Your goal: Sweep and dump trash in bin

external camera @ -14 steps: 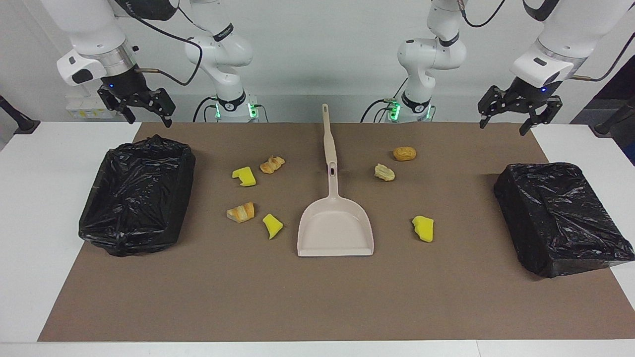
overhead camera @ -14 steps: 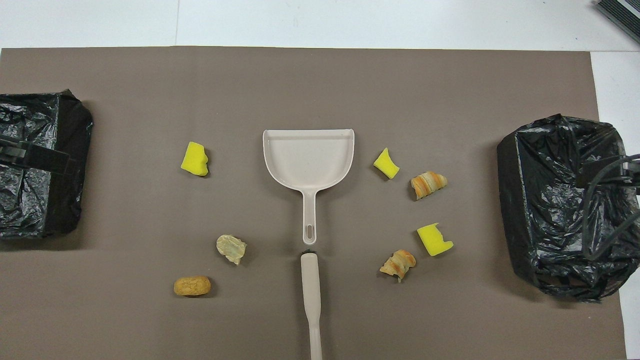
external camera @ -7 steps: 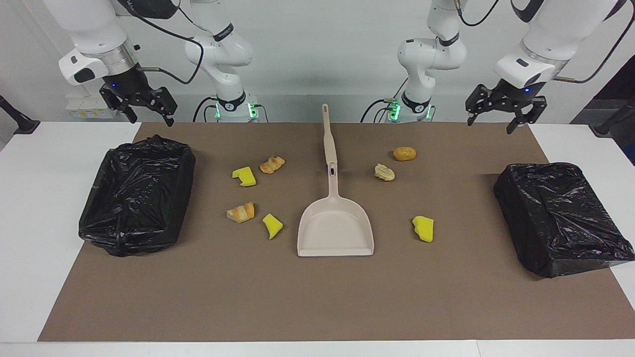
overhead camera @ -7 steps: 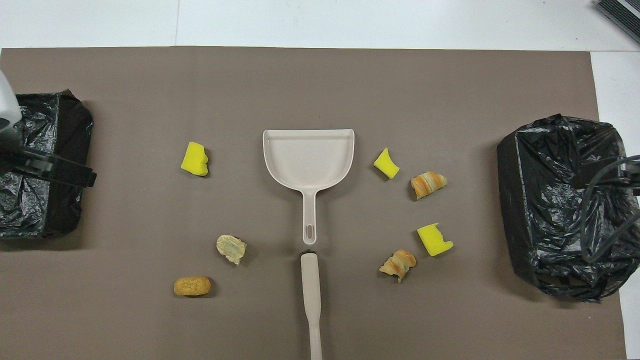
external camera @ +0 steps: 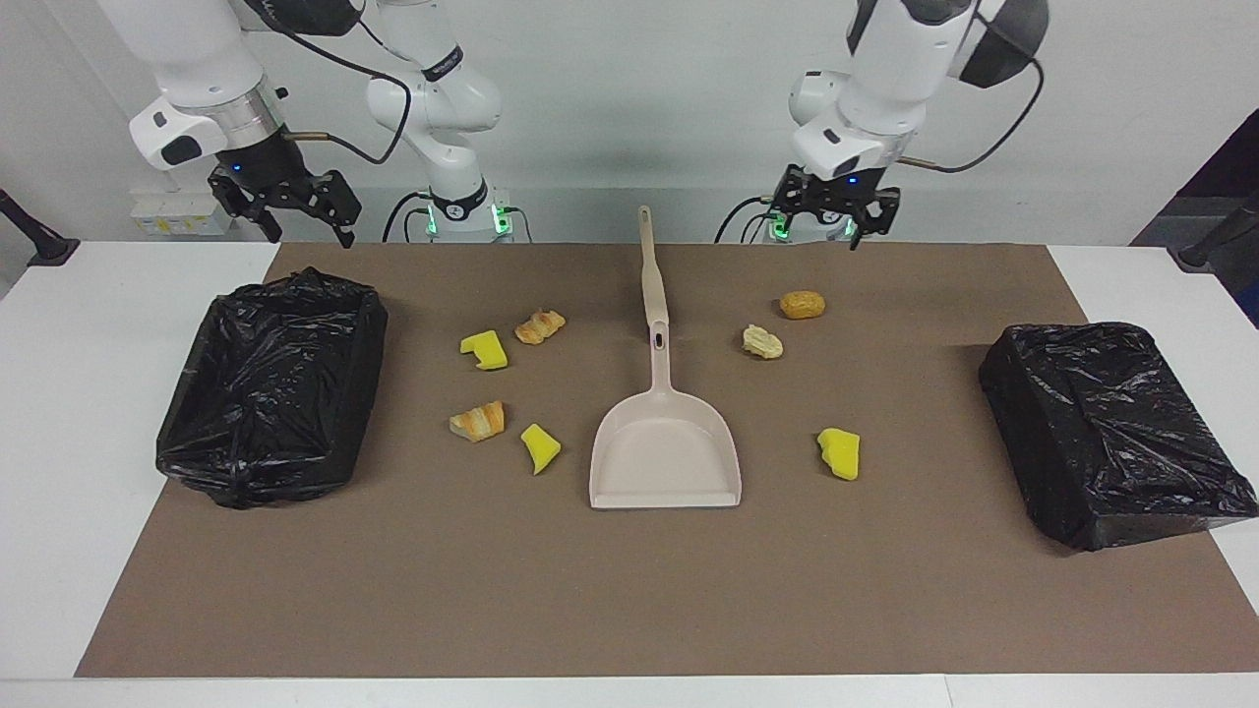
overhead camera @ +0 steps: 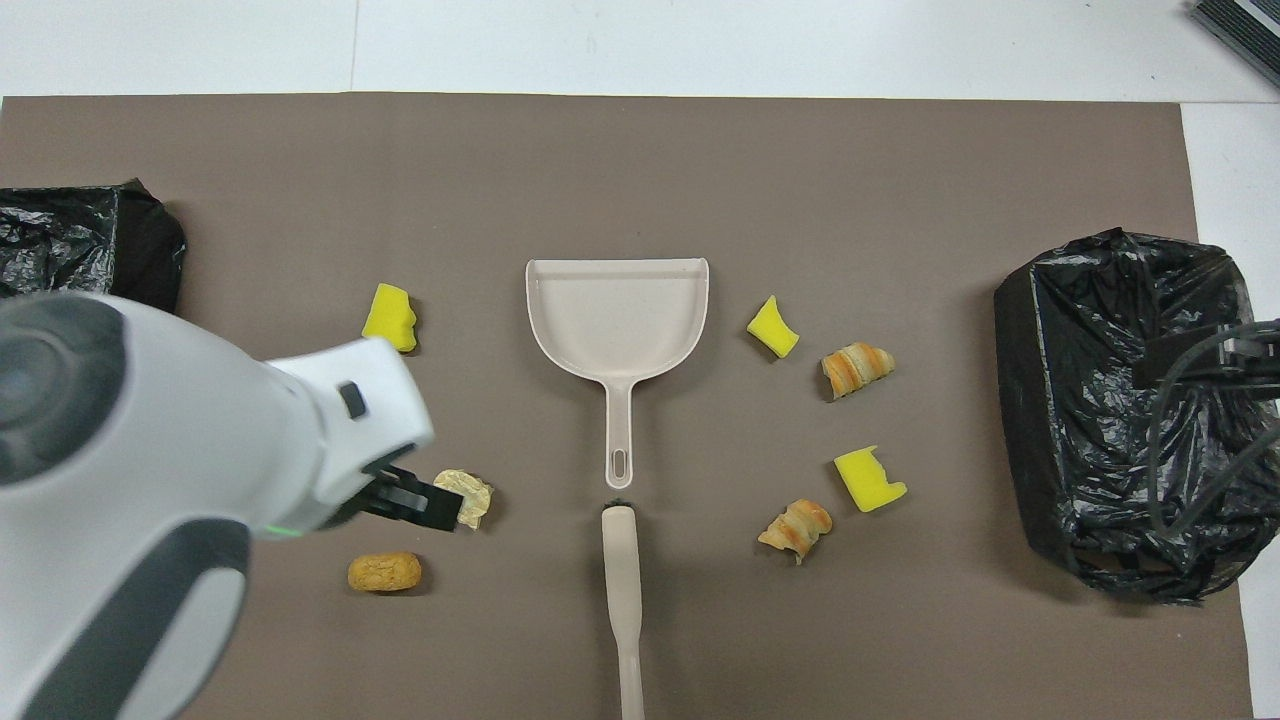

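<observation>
**Left arm swung in toward the crumpled pale scrap; nothing swept yet**

Nearest the robots, the left gripper (external camera: 835, 208), fingers spread and empty, had travelled from the bin (external camera: 1116, 433) at its own end of the table to hang high above the mat, near the crumpled pale scrap. The right gripper (external camera: 287, 202), fingers also spread, had barely shifted above the other bin (external camera: 270, 383). The trash (external camera: 478, 420) lay untouched in seven scraps around the dustpan: four toward the right arm's end, three toward the left arm's, none in the pan.
</observation>
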